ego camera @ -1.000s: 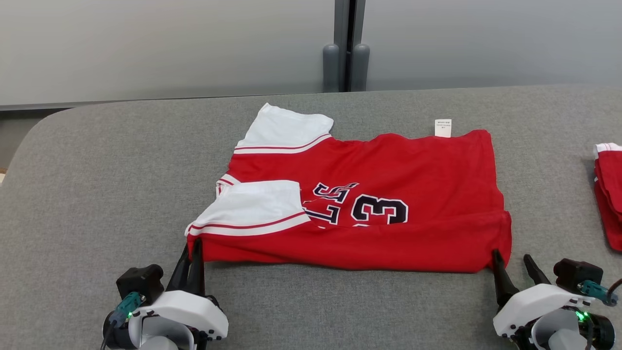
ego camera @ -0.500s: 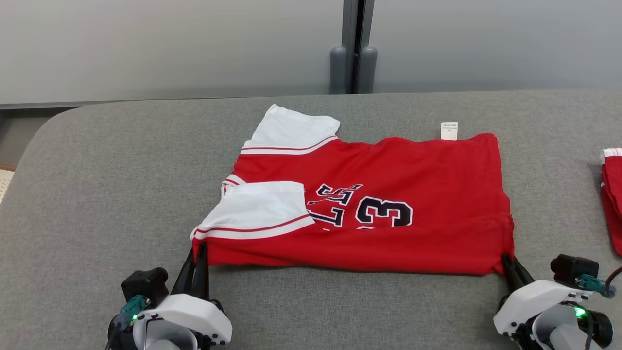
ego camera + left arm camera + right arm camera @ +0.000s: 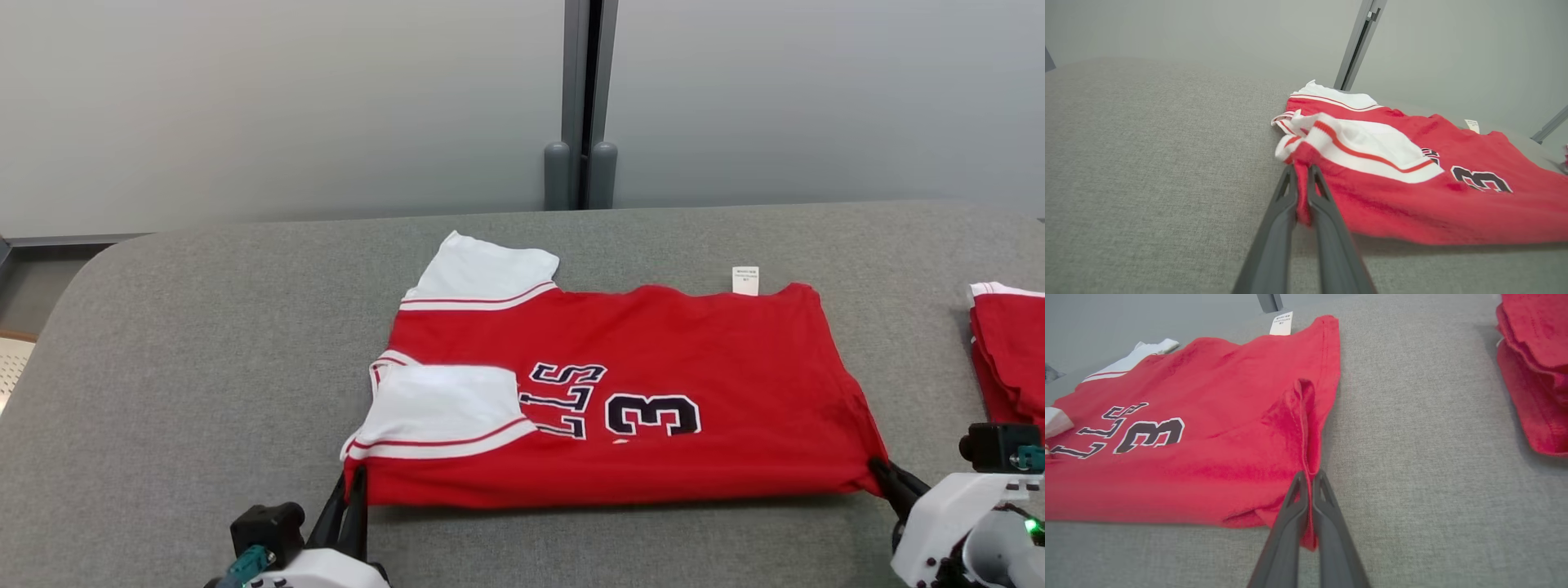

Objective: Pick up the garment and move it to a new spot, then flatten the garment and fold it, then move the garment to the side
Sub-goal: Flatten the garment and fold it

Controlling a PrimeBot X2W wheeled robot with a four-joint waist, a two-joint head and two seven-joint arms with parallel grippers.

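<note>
The garment (image 3: 653,376) is a red jersey with white sleeves and a dark "3", lying across the grey table with its near long edge folded over. My left gripper (image 3: 349,483) is shut on its near-left corner, just below the white sleeve; the left wrist view shows the red cloth (image 3: 1301,196) pinched between the dark fingers (image 3: 1274,228). At the near-right corner my right gripper (image 3: 883,474) is shut on the hem, and the right wrist view shows that seam (image 3: 1306,457) caught between the fingers (image 3: 1331,531). Both held corners are raised slightly off the table.
A second stack of folded red cloth (image 3: 1008,351) lies at the table's right edge, close to my right arm. A white label (image 3: 744,280) sticks out at the jersey's far edge. A grey wall with a dark post (image 3: 581,106) stands behind the table (image 3: 204,367).
My right gripper went from open beside the near-right corner to shut on it. The head camera has tilted, shifting the whole picture lower. The near edge now lifts slightly between both grippers.
</note>
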